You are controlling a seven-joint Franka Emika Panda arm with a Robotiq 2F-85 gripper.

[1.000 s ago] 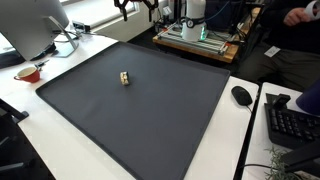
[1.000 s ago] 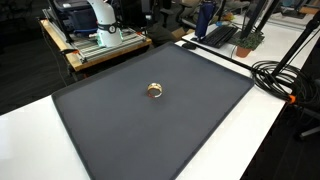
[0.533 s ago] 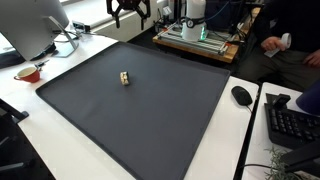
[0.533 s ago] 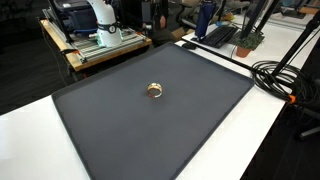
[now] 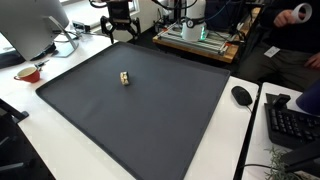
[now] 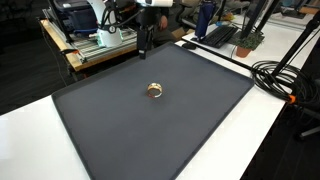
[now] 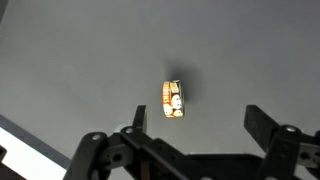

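Overhead, we see the gripper (image 7: 197, 118) hovering wide open and empty, the small printed block (image 7: 174, 98) at its 11 o'clock on the dark mat (image 7: 70, 60); we judge this the approach, next calling for centring and descent.

The small block (image 5: 124, 77) is sat on the mat (image 5: 150, 125), toward its far half. The gripper (image 5: 121, 33) is hung over the mat's far edge, probably well apart from the block. A mouse (image 5: 241, 95) is parked just right of the mat.

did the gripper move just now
Yes. In an exterior view the gripper has come down and left, nearer the far edge of the black mat.
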